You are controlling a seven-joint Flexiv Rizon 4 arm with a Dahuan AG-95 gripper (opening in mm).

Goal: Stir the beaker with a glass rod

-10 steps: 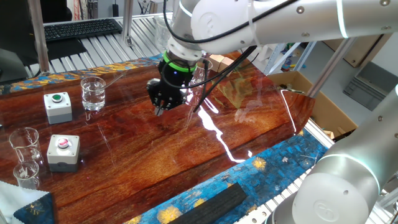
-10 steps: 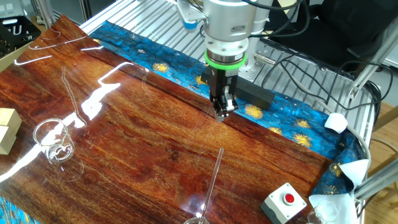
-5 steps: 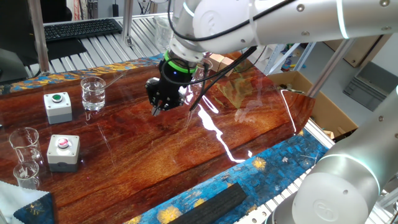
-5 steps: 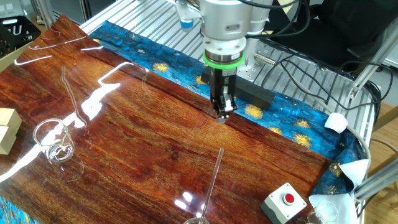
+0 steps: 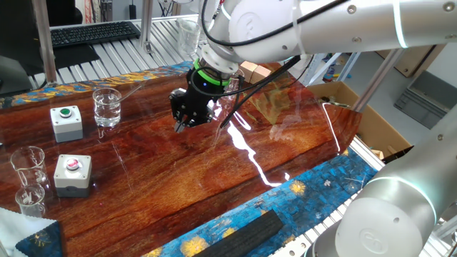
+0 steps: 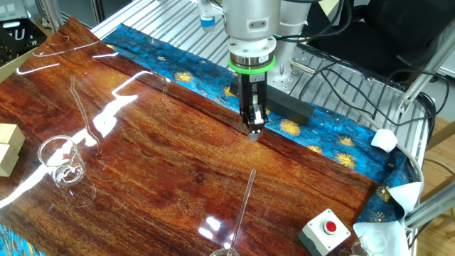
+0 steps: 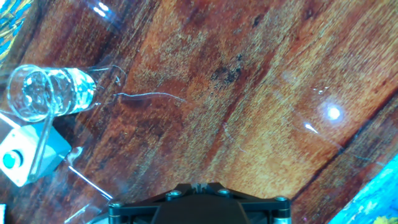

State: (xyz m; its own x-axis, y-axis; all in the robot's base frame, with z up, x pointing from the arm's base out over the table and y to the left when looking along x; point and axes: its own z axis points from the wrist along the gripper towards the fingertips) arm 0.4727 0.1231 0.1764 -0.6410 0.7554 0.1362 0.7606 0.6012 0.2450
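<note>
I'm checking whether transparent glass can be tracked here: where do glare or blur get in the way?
One fixed view: bright white glare streaks cross the glossy tabletop right of the claw. The other fixed view: glare patches sit left of centre; the glass rod shows only as a thin glint. Hand view: a round light reflection on the wood; the tall glass is readable but slightly soft.

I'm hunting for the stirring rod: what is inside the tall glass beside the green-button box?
The glass rod stands in the tall glass, leaning out over its rim. Its lower end is lost in glints, and the glass holds clear liquid.
</note>
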